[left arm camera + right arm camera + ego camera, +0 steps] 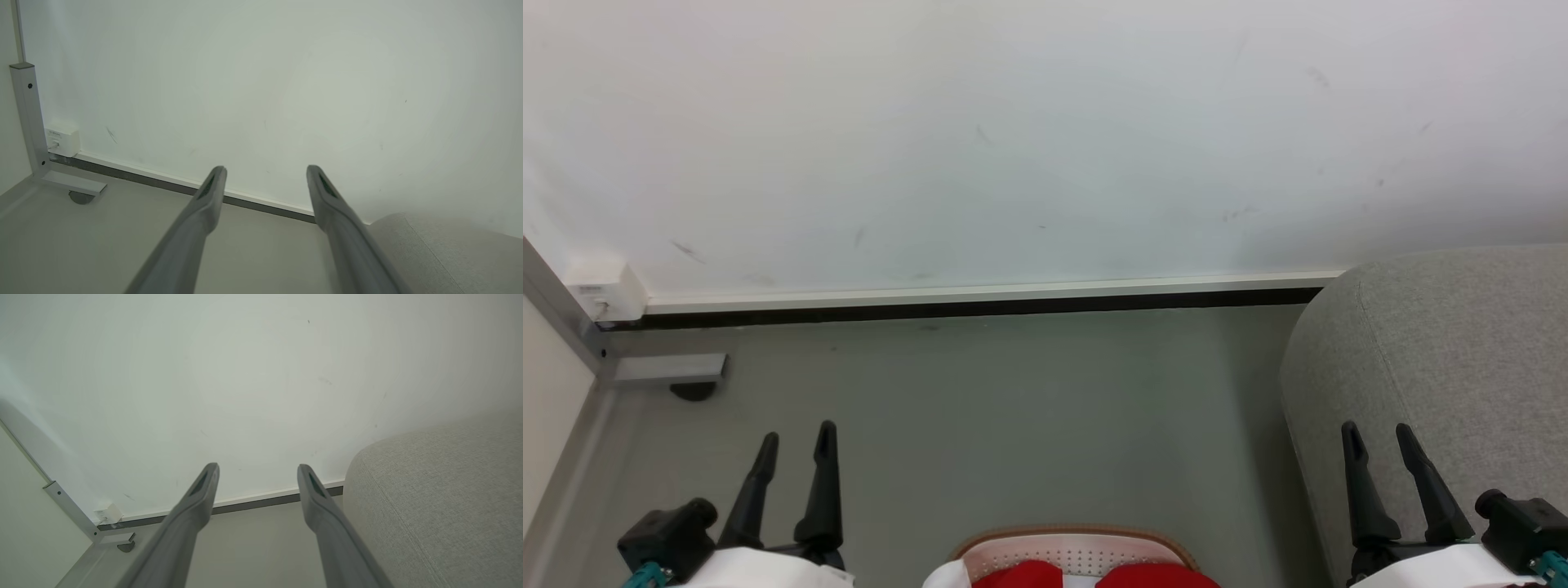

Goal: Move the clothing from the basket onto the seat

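At the bottom middle of the head view the far end of the white perforated basket (1078, 552) with its tan rim peeks in, and red clothing (1021, 575) lies inside it. The light-grey seat (1437, 367) stands to the right, also in the left wrist view (441, 253) and the right wrist view (441, 506). My left gripper (797, 441) is open at the lower left, well left of the basket, with nothing between its fingers (265, 169). My right gripper (1379, 433) is open at the lower right, in front of the seat's side, also empty (257, 467).
A white wall (1045, 139) with a dark baseboard runs across ahead. A grey metal frame leg (662, 369) with a foot stands at the left corner, beside a small white box (609, 294) on the wall. Grey floor (1013, 425) lies between basket and wall.
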### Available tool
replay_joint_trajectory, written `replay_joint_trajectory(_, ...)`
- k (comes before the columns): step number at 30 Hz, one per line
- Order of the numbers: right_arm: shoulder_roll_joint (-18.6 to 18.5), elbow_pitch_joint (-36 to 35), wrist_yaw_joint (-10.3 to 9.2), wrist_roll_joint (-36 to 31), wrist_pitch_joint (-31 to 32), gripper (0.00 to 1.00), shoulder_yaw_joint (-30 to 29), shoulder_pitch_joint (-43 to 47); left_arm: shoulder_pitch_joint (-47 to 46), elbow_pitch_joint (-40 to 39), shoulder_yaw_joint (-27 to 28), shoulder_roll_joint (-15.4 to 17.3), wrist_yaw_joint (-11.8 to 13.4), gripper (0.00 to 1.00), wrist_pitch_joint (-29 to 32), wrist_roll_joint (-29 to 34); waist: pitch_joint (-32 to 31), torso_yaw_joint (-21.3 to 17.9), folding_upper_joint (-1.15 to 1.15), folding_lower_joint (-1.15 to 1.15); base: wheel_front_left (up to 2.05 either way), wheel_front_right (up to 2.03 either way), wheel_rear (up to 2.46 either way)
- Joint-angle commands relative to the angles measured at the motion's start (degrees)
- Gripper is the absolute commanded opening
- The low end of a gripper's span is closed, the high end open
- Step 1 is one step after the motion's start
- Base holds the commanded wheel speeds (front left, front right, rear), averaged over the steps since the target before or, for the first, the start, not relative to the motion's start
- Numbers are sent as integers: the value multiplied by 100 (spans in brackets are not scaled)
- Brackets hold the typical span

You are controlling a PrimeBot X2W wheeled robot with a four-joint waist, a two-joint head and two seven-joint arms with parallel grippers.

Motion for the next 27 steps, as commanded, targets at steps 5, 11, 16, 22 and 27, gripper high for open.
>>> replay_joint_trajectory(5,33,-26,-8,-405,-75,100,-27,-118,12,-58,-40,84,19,100,-127,417,-4,-3,0,0,0,0,0)
replay_joint_trajectory(11,57,-24,-8,-707,-125,100,-36,-113,31,-70,-67,104,21,100,-202,726,-8,-5,0,0,0,0,0)
replay_joint_trajectory(16,76,-43,-9,-932,-156,100,-54,-120,59,-36,-47,101,31,100,-265,958,-4,-15,0,0,0,0,0)
replay_joint_trajectory(22,102,-81,-9,-1121,-197,100,-112,-105,71,-5,-35,85,38,100,-325,1161,-10,-27,0,0,0,0,0)
replay_joint_trajectory(27,128,-141,-10,-1254,-224,100,-173,-98,78,9,-30,61,32,100,-386,1372,-12,-44,0,0,0,0,0)
